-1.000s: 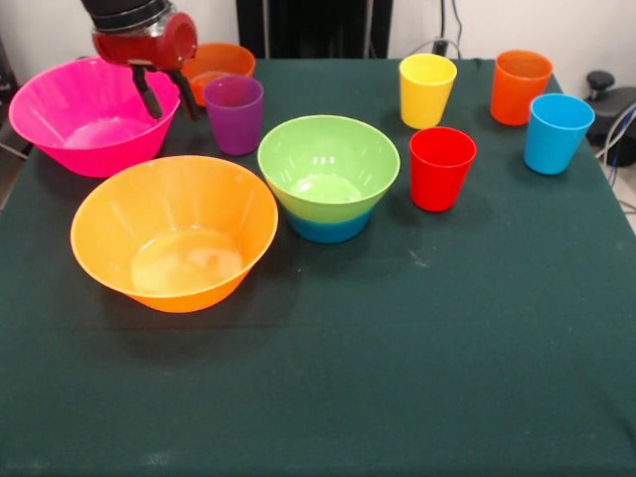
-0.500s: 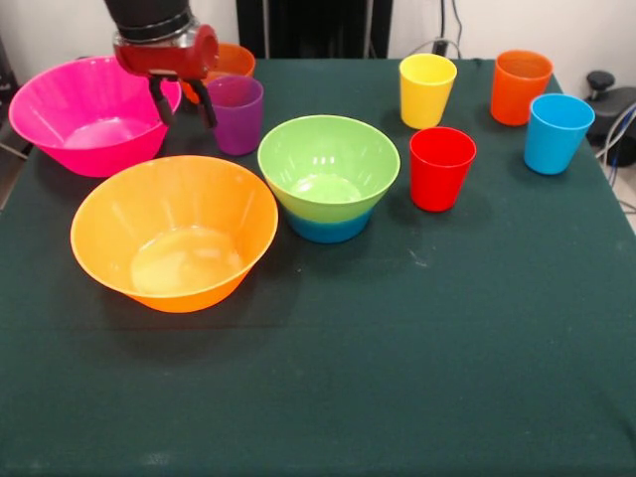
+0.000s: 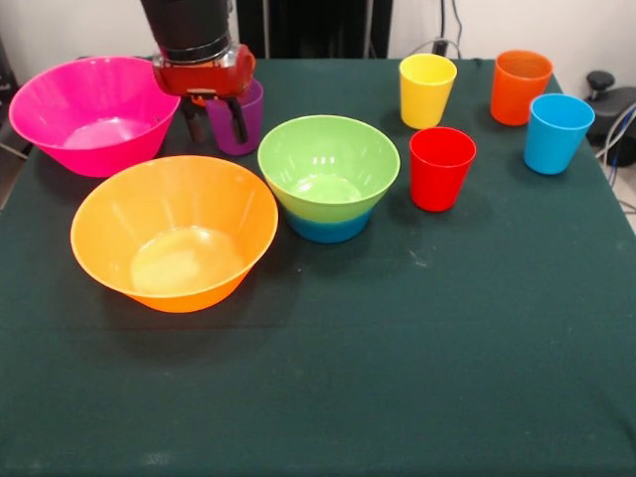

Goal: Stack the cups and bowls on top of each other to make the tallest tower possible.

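Jaws were spread as the gripper (image 3: 213,120), pointing straight down, hung in front of the purple cup (image 3: 243,117), just right of the pink bowl (image 3: 87,112).

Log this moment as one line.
gripper: open, in front of purple cup | green bowl: nested in blue bowl | other cups: unstacked

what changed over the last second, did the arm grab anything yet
The tool slid rightward in the front view, from over the pink bowl rim to in front of the purple cup, fingers spread on either side of it. Nothing is gripped or lifted. All bowls and cups, including the green bowl nested in the blue bowl, stayed put.
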Robot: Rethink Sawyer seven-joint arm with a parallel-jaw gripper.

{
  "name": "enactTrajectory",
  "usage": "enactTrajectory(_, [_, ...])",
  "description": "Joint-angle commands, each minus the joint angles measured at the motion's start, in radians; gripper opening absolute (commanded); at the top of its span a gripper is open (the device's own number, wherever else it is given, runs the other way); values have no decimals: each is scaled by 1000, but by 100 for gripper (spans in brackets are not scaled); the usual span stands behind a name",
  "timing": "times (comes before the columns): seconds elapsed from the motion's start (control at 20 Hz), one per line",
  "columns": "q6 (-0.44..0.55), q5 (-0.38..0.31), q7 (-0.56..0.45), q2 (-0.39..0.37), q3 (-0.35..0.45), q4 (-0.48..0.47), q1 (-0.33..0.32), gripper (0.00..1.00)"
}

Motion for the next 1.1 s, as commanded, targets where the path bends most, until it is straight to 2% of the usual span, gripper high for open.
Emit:
enactTrajectory(0.05, [-24, -82, -57, 39, -35, 27, -9, 100])
enactTrajectory(0.6, [-12, -90, -89, 7, -7, 69, -72, 100])
enactTrajectory(1.1, [-63, -141, -41, 56, -43, 48, -44, 100])
